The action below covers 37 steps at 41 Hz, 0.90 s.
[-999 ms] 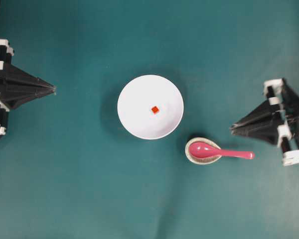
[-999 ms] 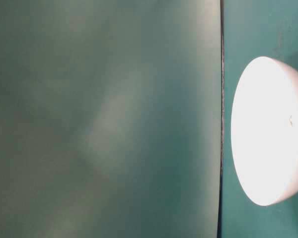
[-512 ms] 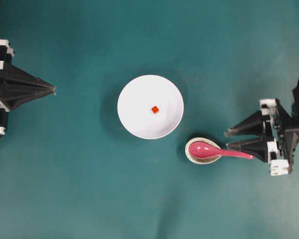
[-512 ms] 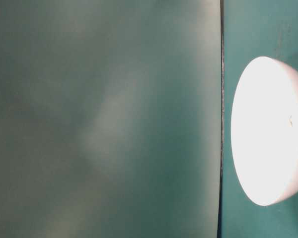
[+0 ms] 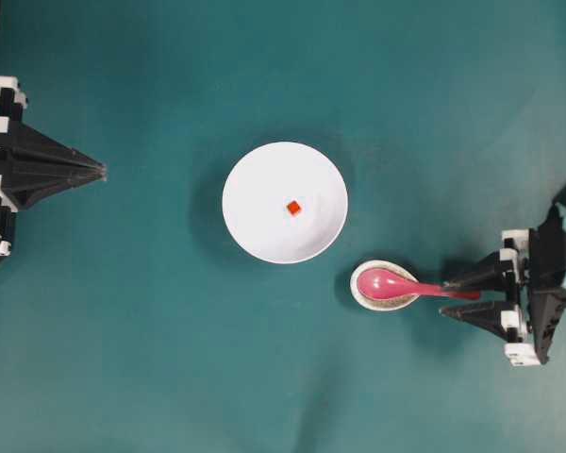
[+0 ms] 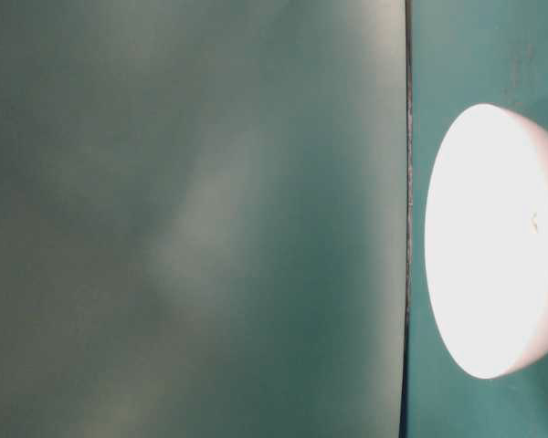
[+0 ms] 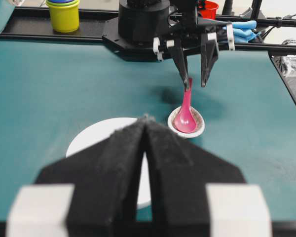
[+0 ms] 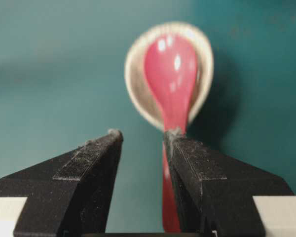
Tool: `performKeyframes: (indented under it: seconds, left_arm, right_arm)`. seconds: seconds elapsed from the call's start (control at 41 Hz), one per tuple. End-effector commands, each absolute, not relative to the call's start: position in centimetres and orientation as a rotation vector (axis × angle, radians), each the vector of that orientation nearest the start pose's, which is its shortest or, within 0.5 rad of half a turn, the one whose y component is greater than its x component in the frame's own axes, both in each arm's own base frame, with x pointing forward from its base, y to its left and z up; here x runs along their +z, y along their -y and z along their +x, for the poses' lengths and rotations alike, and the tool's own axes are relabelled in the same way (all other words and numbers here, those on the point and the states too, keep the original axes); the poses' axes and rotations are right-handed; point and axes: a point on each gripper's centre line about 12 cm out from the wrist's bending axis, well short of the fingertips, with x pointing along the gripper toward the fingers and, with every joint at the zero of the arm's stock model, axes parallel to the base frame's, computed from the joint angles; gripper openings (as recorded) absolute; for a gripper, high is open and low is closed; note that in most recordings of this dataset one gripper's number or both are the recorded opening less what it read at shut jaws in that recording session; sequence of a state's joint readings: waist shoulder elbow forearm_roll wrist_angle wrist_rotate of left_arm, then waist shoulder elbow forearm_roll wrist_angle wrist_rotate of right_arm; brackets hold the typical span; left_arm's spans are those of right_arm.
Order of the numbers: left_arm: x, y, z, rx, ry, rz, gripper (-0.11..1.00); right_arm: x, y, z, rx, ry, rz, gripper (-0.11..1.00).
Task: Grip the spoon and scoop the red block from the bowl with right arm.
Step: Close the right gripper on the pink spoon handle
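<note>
Surface: a flat teal-green tabletop (image 5: 170, 359) carries everything in view.
Bowl: the large round plain white bowl (image 5: 284, 202) sits near the middle of the overhead view; in the table-level view it (image 6: 493, 239) shows only as a bright, overexposed white shape at the right edge.
Block: the tiny red-orange cube (image 5: 292, 208) lies on the bowl's floor, close to its centre, touching nothing else.
Spoon: the glossy pink-magenta soup spoon (image 5: 396, 285) rests with its deep oval scoop in a small speckled grey-white rest dish (image 5: 366, 296), just beside the bowl's lower right rim; its straight handle points toward the right arm.
Right gripper: the black two-finger gripper with white fittings and teal patches (image 5: 445, 294) has its fingers spread apart at the far end of the handle. In the right wrist view (image 8: 142, 138) the handle passes against the inner edge of one finger, with a clear gap to the other; the fingers are not clamped on it.
Left gripper: the plain black gripper (image 5: 102, 171) sits at the left edge, well apart from the bowl, its fingers pressed together with nothing between them, as the left wrist view (image 7: 146, 122) confirms.
</note>
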<state>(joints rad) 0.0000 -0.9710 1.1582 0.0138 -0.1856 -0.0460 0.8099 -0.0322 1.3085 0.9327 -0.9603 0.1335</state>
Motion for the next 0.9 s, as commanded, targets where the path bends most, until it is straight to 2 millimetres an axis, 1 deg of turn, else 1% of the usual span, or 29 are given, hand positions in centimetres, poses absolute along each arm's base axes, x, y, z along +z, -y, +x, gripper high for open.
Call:
performKeyframes:
  seconds: [0.0, 0.195, 0.414, 0.658, 0.877]
  left_arm:
    - [30.1, 0.1, 20.1, -0.005, 0.029, -0.029, 0.0]
    - [30.0, 0.1, 20.2, -0.005, 0.021, -0.031, 0.0]
    - [29.8, 0.1, 20.2, -0.005, 0.017, -0.032, 0.0]
    - [29.8, 0.1, 20.2, -0.005, 0.015, -0.031, 0.0]
    - [29.6, 0.1, 20.2, -0.005, 0.0, -0.034, 0.0]
  right_arm:
    - [9.2, -10.3, 20.3, -0.07, -0.431, 0.363, 0.47]
    - [9.3, -9.9, 20.4, -0.09, -0.414, 0.284, 0.47]
    - [9.4, -9.7, 20.5, -0.095, -0.399, 0.234, 0.47]
    - [9.4, -9.3, 20.6, -0.103, -0.402, 0.212, 0.47]
    - [8.8, -9.3, 20.4, -0.106, -0.421, 0.194, 0.47]
